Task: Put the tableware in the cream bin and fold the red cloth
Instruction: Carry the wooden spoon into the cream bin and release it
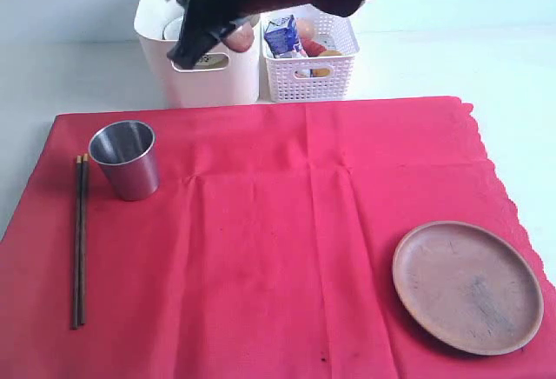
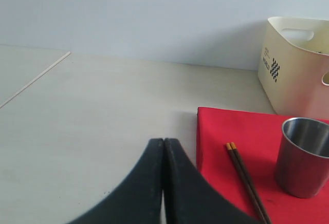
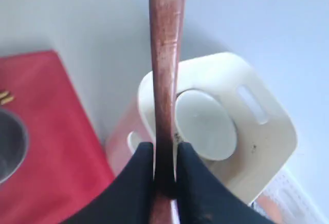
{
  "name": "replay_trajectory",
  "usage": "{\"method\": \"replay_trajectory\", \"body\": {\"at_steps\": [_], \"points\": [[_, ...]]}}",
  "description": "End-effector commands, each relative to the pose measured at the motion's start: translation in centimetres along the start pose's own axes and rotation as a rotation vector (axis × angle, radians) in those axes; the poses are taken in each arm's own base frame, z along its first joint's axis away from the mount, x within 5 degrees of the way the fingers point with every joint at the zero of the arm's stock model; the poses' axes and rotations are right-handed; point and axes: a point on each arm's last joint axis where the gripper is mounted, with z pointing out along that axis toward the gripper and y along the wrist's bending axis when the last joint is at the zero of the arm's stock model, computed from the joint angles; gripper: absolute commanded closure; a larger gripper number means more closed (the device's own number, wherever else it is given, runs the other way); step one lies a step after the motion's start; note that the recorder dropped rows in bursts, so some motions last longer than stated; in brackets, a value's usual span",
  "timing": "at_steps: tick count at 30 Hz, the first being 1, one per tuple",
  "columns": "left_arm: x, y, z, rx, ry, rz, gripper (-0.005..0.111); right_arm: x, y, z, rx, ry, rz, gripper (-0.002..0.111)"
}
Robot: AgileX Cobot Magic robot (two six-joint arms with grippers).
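The brown wooden spoon is clamped by its handle between the closed jaws of the right gripper. It hangs over the cream bin at the upper left of the exterior view, where the right arm reaches across from the upper right. Inside the bin, right under the spoon, lies the pale bowl.

The red cloth lies spread flat over the middle and lower part of the frame, its scalloped edge running down the right side. On it, at the left, the steel cup stands upright. The dark wooden chopsticks lie side by side just left of the cup, parallel to the cloth's left edge. At the lower right of the cloth sits the round brown wooden plate, well apart from the cup.

Just right of the bin stands the white lattice basket, with a blue milk carton among the food in it.

The left gripper has its jaws pressed together on nothing, above the bare table beside the cloth's left edge.
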Motion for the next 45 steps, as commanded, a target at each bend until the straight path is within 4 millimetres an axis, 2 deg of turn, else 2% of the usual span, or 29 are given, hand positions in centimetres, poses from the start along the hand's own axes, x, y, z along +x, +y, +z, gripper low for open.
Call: {"method": "replay_trajectory", "body": {"at_steps": [1, 4, 9, 18, 22, 29, 35, 37, 45], "points": [[-0.1, -0.1, 0.0, 0.010, -0.007, -0.006, 0.106, 0.4, -2.6, 1.6, 0.091, -0.205, 0.144, 0.108], [-0.1, -0.1, 0.0, 0.010, -0.007, -0.006, 0.106, 0.7, -3.4, 3.3, 0.117, -0.276, 0.172, 0.108], [-0.1, -0.1, 0.0, 0.010, -0.007, -0.006, 0.106, 1.0, -3.8, 7.1, 0.135, -0.288, 0.282, 0.108], [-0.1, -0.1, 0.0, 0.010, -0.007, -0.006, 0.106, 2.1, -4.0, 10.7, 0.147, -0.288, 0.330, 0.108], [-0.1, -0.1, 0.0, 0.010, -0.007, -0.006, 0.106, 2.6, -4.0, 11.4, 0.151, -0.285, 0.331, 0.108], [-0.1, -0.1, 0.0, 0.010, -0.007, -0.006, 0.106, 2.6, -4.1, 11.4, 0.154, -0.291, 0.330, 0.108], [-0.1, -0.1, 0.0, 0.010, -0.007, -0.006, 0.106, 3.6, -4.3, 12.0, 0.161, -0.280, 0.334, 0.108], [-0.1, -0.1, 0.0, 0.010, -0.007, -0.006, 0.106, 4.2, -4.4, 12.3, 0.165, -0.277, 0.337, 0.104], [-0.1, -0.1, 0.0, 0.010, -0.007, -0.006, 0.106, 5.7, -4.4, 13.3, 0.180, -0.278, 0.367, 0.078]]}}
